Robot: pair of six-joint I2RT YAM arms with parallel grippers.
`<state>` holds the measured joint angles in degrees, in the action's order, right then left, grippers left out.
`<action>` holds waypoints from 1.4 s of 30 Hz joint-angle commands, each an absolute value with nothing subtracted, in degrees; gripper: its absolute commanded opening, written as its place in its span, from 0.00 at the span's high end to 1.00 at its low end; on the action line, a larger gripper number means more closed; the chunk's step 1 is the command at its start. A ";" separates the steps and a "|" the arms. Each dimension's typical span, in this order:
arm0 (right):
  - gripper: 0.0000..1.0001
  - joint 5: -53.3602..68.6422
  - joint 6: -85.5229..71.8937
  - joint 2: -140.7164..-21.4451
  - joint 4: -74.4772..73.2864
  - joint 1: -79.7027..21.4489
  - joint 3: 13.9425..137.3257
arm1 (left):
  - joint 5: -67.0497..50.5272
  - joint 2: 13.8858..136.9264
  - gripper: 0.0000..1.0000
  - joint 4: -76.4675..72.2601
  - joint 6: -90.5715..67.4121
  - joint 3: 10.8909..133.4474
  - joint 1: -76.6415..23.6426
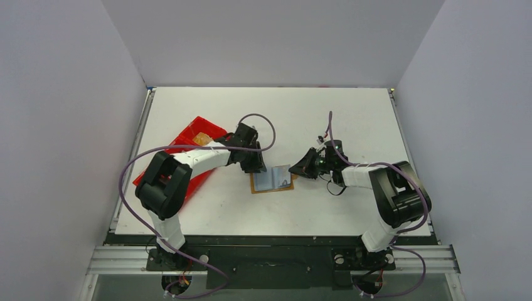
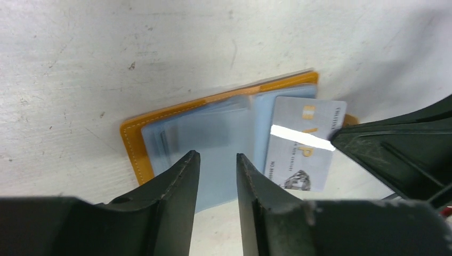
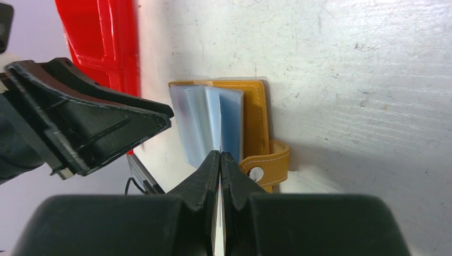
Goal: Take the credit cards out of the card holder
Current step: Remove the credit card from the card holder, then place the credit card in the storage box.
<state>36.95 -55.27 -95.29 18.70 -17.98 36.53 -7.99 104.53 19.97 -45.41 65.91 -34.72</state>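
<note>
We see the card holder lying open on the tabletop, between both claws. The right claw pinches a credit card partway out of it. The left claw, slightly spread, hovers just above, both arms bent inward.

On the white table the open tan card holder lies near the middle, with pale blue-grey plastic sleeves showing in it, the left gripper at its left side, the right gripper at its right side, and a red tray by the table's left edge.
</note>
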 commanded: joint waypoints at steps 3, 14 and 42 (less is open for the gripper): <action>1.00 38.77 -57.02 -91.80 20.38 -17.71 39.26 | -11.86 98.87 0.65 21.24 -43.13 70.35 -33.29; 1.00 41.65 -63.89 -88.56 23.99 -18.36 42.03 | -26.19 93.32 0.55 11.04 -47.50 64.78 -29.20; 1.00 44.66 -76.14 -88.58 37.04 -22.30 44.52 | -42.38 90.36 0.92 -16.51 -63.37 53.37 -25.32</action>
<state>43.99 -75.55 -89.17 32.27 -21.85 42.83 -41.54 92.44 -11.97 -62.92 53.65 -25.69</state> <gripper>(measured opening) 0.004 0.210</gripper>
